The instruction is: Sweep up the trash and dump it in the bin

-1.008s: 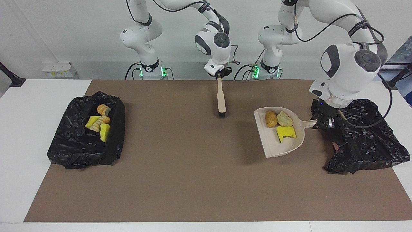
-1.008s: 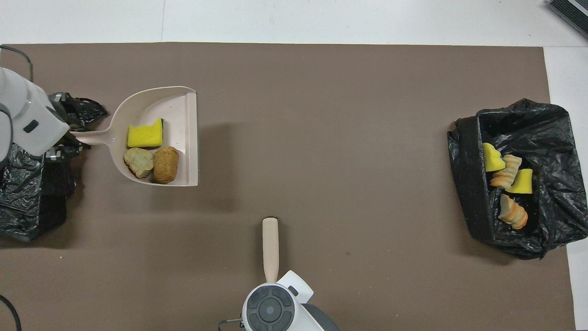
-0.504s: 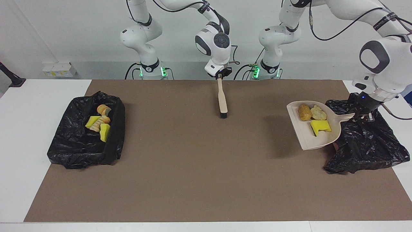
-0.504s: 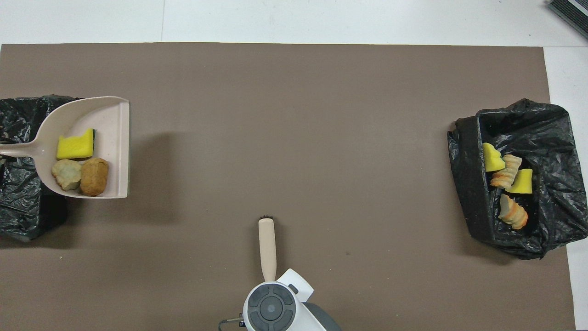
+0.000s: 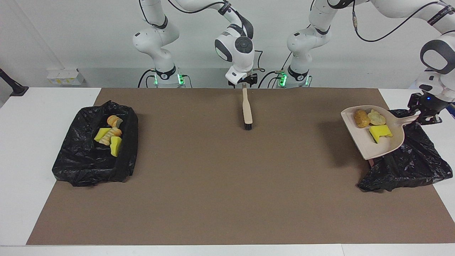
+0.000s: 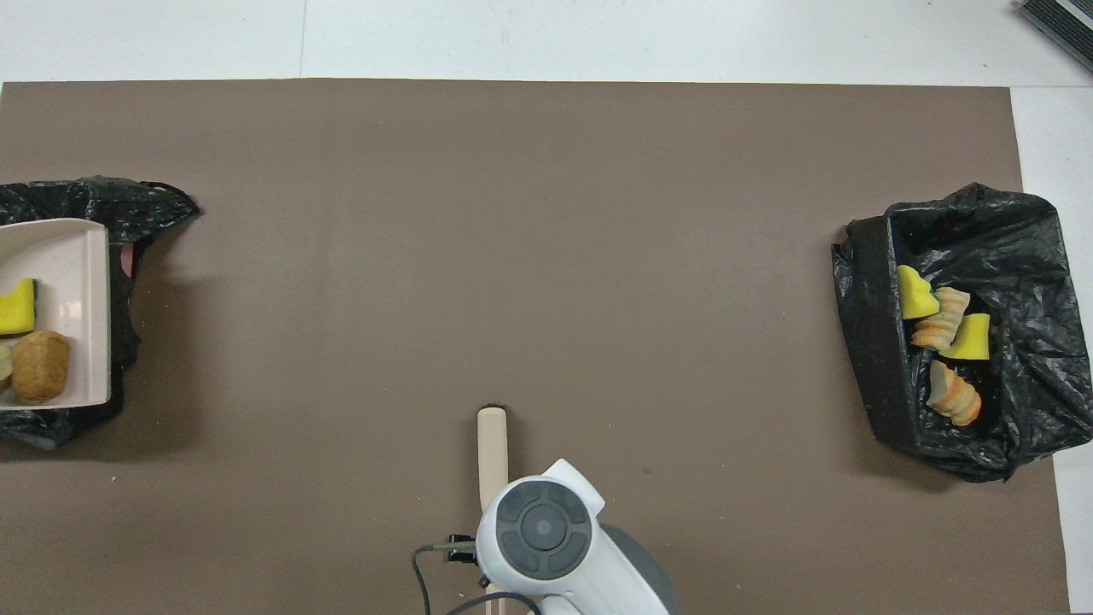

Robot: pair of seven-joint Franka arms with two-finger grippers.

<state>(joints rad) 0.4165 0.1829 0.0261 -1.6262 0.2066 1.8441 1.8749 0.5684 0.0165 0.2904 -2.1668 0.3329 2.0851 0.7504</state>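
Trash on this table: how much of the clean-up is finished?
Four scraps lie in the bagged bin at the right arm's end. The left gripper holds the dustpan, carrying three scraps, over the other bin; tipping them in remains. No scraps show on the mat. The right gripper is at the brush handle.

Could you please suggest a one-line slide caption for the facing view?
Left gripper holds the loaded dustpan over a black bin bag; right gripper at the brush handle.

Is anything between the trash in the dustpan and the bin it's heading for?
Nothing visible. The left gripper holds the dustpan over the bin at its end of the table, with the trash in the pan.
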